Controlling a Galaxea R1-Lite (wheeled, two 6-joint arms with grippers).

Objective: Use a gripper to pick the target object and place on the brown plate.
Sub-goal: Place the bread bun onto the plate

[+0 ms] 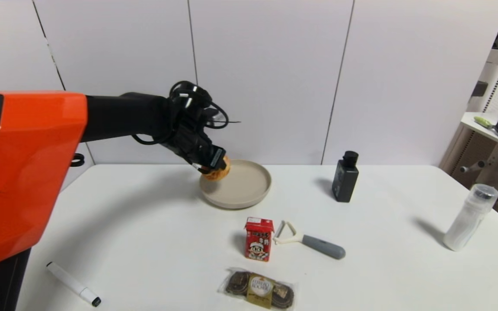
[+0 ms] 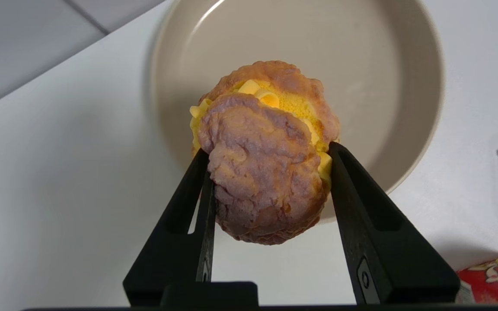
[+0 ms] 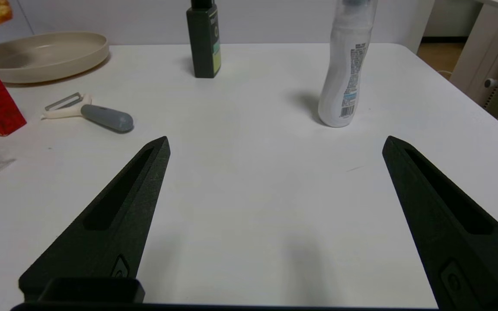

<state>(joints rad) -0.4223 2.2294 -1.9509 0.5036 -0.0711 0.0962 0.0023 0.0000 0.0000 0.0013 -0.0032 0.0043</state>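
My left gripper (image 1: pixel 214 166) is shut on the golden-orange cream-puff bun (image 1: pixel 218 171) and holds it in the air over the left edge of the beige-tan plate (image 1: pixel 249 190). In the left wrist view the two black fingers (image 2: pixel 352 181) clamp the bun (image 2: pixel 266 164) on both sides, with the plate (image 2: pixel 361 65) below and beyond it. My right gripper (image 3: pixel 275 144) is open and empty above bare table on the right side; it does not show in the head view. The plate also shows in the right wrist view (image 3: pixel 59 60).
On the white table stand a black bottle (image 1: pixel 345 177), a white bottle (image 1: pixel 469 218), a red drink carton (image 1: pixel 258 239), a grey-handled peeler (image 1: pixel 314 244), wrapped chocolates (image 1: pixel 257 288) and a white marker (image 1: pixel 73 284). A side table (image 1: pixel 491 129) stands to the right.
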